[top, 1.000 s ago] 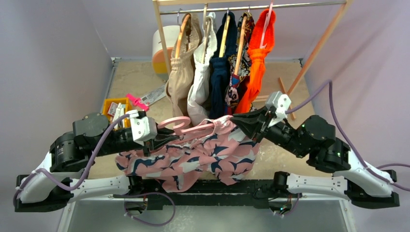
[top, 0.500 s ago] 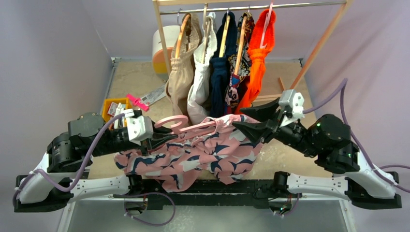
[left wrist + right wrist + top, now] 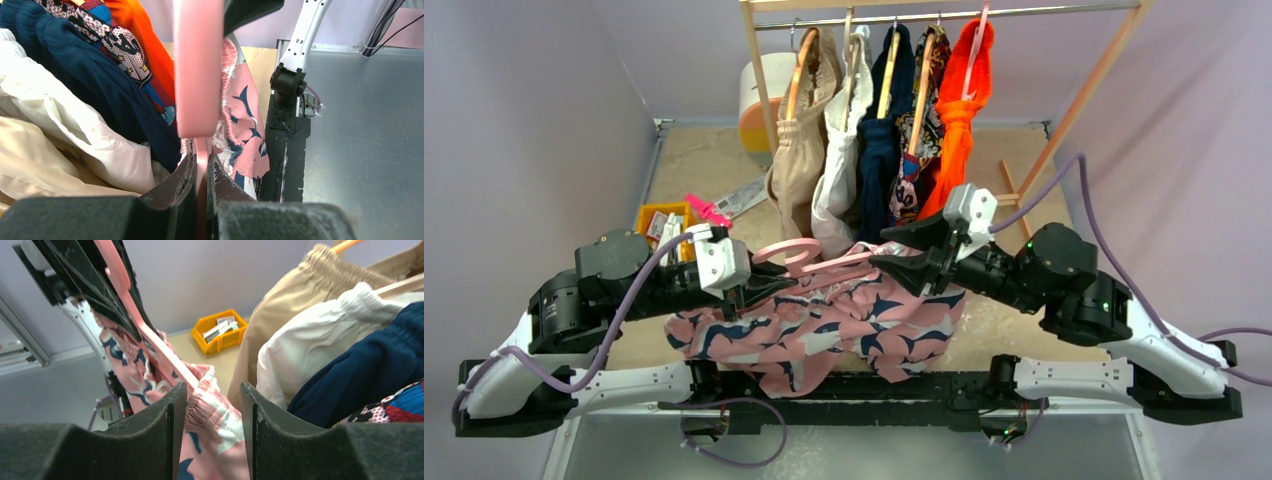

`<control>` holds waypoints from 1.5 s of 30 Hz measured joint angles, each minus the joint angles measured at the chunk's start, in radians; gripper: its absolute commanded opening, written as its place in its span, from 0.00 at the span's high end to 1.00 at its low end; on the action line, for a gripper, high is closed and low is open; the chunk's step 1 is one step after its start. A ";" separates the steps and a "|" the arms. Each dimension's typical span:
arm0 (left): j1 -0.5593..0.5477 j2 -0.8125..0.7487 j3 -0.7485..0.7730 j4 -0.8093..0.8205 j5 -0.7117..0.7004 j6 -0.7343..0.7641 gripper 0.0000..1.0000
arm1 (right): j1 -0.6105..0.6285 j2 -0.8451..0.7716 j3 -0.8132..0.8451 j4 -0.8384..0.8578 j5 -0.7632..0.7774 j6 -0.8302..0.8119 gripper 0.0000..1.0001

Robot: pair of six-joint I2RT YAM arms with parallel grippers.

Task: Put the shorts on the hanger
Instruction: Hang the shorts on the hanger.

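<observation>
Your left gripper (image 3: 200, 162): fingers pinched tight on thin arm of pink hanger (image 3: 197, 75). Shorts (image 3: 824, 335): draped over hanger, hanging down in middle between your two arms. Your right gripper (image 3: 212, 390): fingers apart, at far end of hanger, gathered waistband showing between them.

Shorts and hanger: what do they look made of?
The shorts: thin soft fabric, matte and printed. They drape in loose folds and bunch at the waist; whether woven or knit is not clear. The hanger: probably moulded plastic, judging by its even pink colour and smooth, slightly glossy surface.
</observation>
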 measured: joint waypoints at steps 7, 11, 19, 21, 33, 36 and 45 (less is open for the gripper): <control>0.000 -0.002 0.000 -0.002 0.000 0.000 1.00 | 0.000 -0.046 -0.045 -0.023 0.000 0.004 0.50; 0.000 -0.004 -0.001 0.011 0.004 0.000 1.00 | 0.000 -0.060 -0.010 -0.024 -0.014 0.002 0.49; 0.000 0.011 -0.015 0.047 0.056 -0.002 1.00 | 0.000 0.082 0.159 0.007 -0.164 -0.049 0.51; 0.000 0.025 -0.017 0.048 0.073 -0.003 1.00 | 0.000 0.128 0.159 -0.004 -0.218 -0.059 0.51; 0.000 0.071 -0.030 0.071 0.153 -0.017 1.00 | 0.000 0.190 0.100 0.001 -0.374 -0.063 0.53; 0.000 0.084 -0.030 0.077 0.172 -0.017 1.00 | 0.000 0.182 0.100 0.019 -0.394 -0.063 0.59; 0.000 0.116 -0.030 0.080 0.198 -0.017 1.00 | 0.000 0.198 0.100 0.046 -0.397 -0.050 0.74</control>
